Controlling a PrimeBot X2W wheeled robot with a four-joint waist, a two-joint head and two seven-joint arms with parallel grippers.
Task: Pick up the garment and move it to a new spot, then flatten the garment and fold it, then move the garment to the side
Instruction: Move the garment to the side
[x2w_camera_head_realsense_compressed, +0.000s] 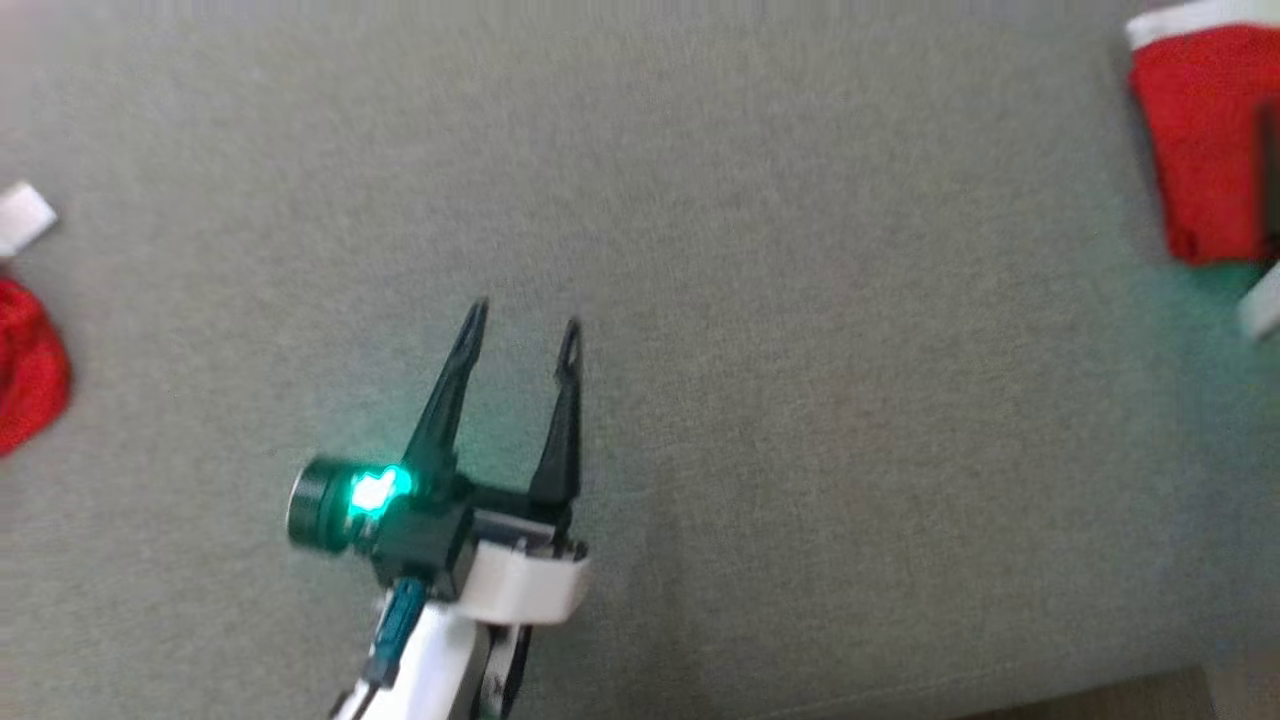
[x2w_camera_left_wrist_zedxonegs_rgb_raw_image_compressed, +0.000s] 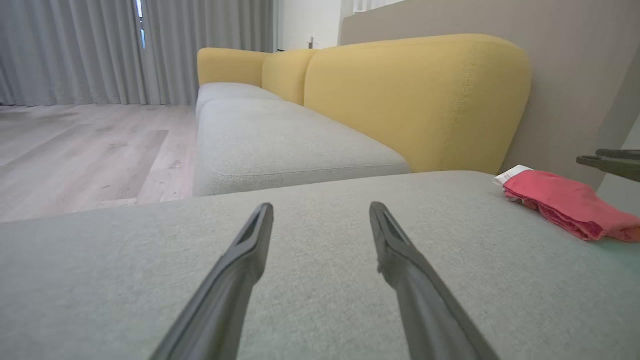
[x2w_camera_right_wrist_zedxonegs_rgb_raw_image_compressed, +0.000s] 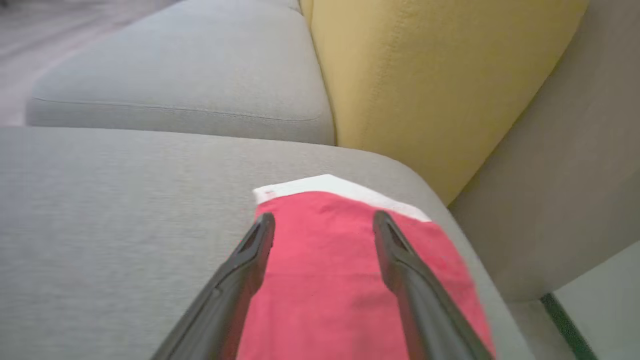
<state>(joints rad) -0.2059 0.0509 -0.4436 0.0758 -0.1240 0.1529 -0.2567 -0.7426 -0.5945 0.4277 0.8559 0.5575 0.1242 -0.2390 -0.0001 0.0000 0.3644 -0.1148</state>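
Observation:
The garment (x2w_camera_head_realsense_compressed: 1200, 140) is red with a white band, folded flat at the far right of the grey seat cushion (x2w_camera_head_realsense_compressed: 760, 300). From the left wrist it lies low at the right (x2w_camera_left_wrist_zedxonegs_rgb_raw_image_compressed: 565, 200). My right gripper (x2w_camera_right_wrist_zedxonegs_rgb_raw_image_compressed: 324, 216) hovers open just over the garment (x2w_camera_right_wrist_zedxonegs_rgb_raw_image_compressed: 325, 280), one finger to each side of its middle, nothing pinched. Its dark fingers (x2w_camera_left_wrist_zedxonegs_rgb_raw_image_compressed: 610, 162) also reach in from the right edge of the left wrist view. My left gripper (x2w_camera_head_realsense_compressed: 525, 315) stands open over bare cushion at the lower left, well away from the garment, its jaws (x2w_camera_left_wrist_zedxonegs_rgb_raw_image_compressed: 321, 207) empty.
Another red cloth (x2w_camera_head_realsense_compressed: 25, 365) with a white piece (x2w_camera_head_realsense_compressed: 22, 218) lies at the cushion's left edge. A yellow backrest (x2w_camera_left_wrist_zedxonegs_rgb_raw_image_compressed: 415, 100) rises behind the seat, beside a beige wall. A second grey cushion (x2w_camera_left_wrist_zedxonegs_rgb_raw_image_compressed: 280, 145) and wooden floor (x2w_camera_left_wrist_zedxonegs_rgb_raw_image_compressed: 75, 150) lie beyond.

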